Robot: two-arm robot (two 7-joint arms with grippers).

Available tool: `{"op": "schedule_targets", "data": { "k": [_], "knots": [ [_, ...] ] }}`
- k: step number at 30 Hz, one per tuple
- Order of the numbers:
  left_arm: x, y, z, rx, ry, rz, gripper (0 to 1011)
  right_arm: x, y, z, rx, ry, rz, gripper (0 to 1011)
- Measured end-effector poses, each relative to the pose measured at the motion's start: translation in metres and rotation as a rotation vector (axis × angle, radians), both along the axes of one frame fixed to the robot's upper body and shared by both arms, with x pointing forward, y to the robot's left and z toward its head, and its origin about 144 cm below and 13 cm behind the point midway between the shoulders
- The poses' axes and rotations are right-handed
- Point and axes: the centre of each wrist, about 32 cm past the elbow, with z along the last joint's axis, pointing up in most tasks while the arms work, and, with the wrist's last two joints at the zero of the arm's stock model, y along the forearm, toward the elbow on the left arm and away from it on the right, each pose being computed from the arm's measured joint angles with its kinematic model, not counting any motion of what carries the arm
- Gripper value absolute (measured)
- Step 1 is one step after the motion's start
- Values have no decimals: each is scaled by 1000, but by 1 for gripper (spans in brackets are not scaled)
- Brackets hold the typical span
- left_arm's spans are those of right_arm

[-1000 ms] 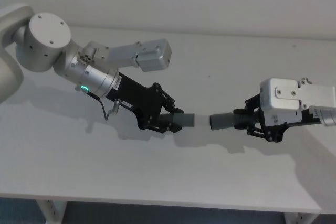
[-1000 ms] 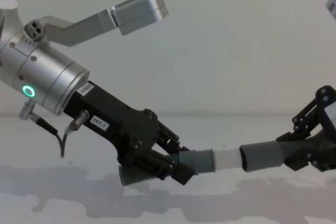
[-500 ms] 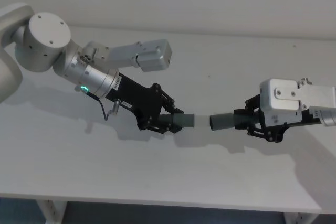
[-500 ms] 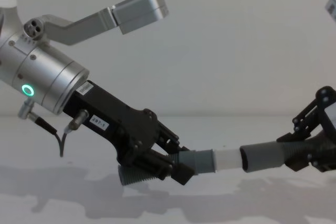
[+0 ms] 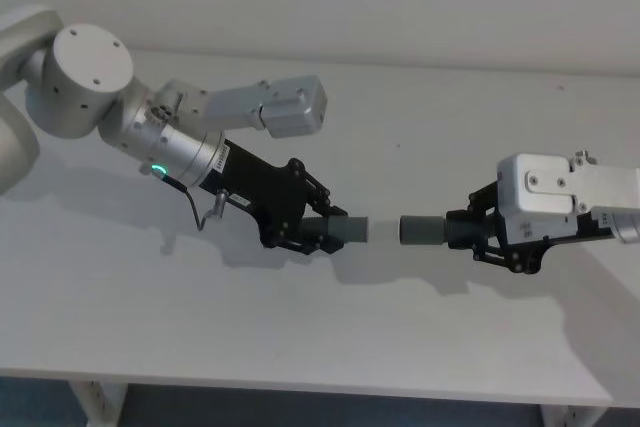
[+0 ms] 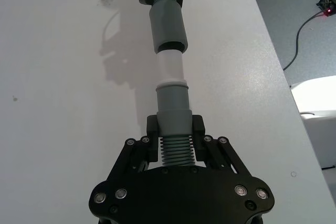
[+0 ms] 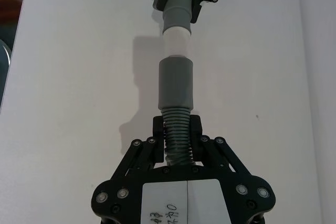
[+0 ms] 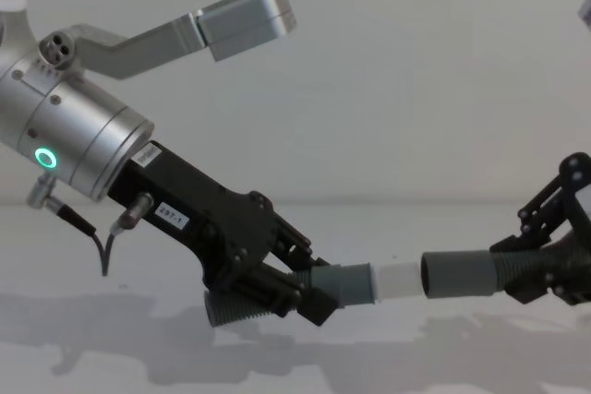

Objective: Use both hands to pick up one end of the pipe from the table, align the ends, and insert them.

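While each gripper clamps a hose, white spigot [image 8: 395,280] nearly touches socket cuff [image 8: 459,274]

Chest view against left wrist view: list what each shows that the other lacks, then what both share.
Chest only: the green ring light on the left arm, and the short hose's ribbed tail behind the left end effector.
Left wrist only: the table edge, with a floor cable beyond it.
Both: the white spigot facing the socket cuff, not yet inserted.

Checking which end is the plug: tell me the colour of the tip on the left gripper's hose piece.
White tip, clearest in the left wrist view.
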Motion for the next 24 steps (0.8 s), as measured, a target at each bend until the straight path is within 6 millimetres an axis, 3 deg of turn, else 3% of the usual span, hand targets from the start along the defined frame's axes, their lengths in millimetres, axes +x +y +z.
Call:
{"op": "schedule_targets", "data": {
  "k": [24],
  "knots": [
    [-5,1,1,7,-22,25,364,-4,-1,-1,-1,-1,7,271]
  ]
}}
